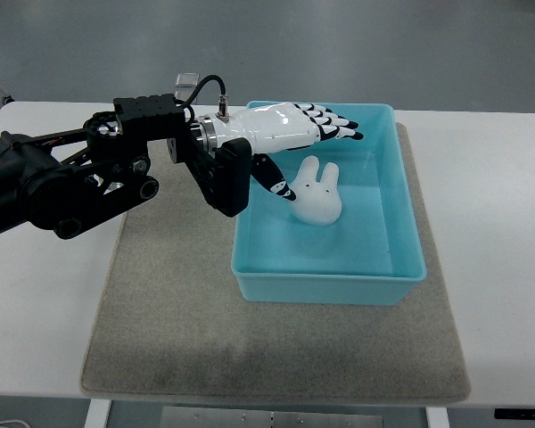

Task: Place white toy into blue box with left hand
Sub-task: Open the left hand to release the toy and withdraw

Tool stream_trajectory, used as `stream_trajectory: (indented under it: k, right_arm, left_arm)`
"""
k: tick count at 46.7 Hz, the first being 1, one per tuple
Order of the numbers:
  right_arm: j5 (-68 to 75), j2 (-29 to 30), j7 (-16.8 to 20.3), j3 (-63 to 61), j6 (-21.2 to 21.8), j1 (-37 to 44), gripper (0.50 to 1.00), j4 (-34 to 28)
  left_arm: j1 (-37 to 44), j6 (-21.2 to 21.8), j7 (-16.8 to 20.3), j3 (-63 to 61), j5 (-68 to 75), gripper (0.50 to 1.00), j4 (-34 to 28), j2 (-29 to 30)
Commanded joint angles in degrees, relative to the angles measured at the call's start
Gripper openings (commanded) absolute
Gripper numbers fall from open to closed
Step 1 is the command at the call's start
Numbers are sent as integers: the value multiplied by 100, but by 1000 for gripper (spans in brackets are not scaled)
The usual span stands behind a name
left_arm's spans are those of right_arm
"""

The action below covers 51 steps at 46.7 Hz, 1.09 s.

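A white rabbit-shaped toy (316, 193) lies inside the blue box (401, 214), toward its back left part. My left hand (314, 143) hovers over the box's back left corner, just above and left of the toy. Its fingers (334, 123) are stretched out flat toward the right and its thumb (276, 181) points down beside the toy. The hand holds nothing, and I cannot tell if the thumb tip touches the toy. The black left arm (80, 178) reaches in from the left edge.
The blue box stands on a grey mat (169, 294) that covers the middle of the white table (490, 223). The table's front edge runs along the bottom of the picture.
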<state>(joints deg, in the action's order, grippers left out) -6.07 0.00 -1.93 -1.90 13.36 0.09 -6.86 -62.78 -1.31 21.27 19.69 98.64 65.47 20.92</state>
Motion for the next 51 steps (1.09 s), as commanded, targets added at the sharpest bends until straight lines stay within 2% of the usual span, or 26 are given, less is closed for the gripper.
stream_trajectory:
  k: [1, 10, 22, 28, 34, 44, 51]
  right_arm:
    - [1, 0, 0, 5, 0, 0, 936, 0]
    - [-8, 0, 0, 5, 0, 0, 936, 0]
    - [1, 0, 0, -4, 0, 0, 936, 0]
    - [1, 0, 0, 5, 0, 0, 936, 0]
    - [1, 0, 0, -4, 0, 0, 936, 0]
    - [1, 0, 0, -4, 0, 0, 936, 0]
    - [1, 0, 0, 5, 0, 0, 936, 0]
  left_arm:
    - [-6, 139, 0, 9, -178, 994, 0, 26]
    - [-15, 262, 0, 114, -968, 994, -17, 131]
    - [-15, 245, -9, 184, -3420, 996, -193, 474]
    - [3, 87, -9, 264, -4659, 1000, -395, 614]
    - [55, -510, -9, 263, -5635, 1000, -684, 729]
    - [82, -1521, -9, 281, -7138, 1000, -1554, 861]
    - [170, -2452, -27, 281, -8202, 1000, -2196, 861]
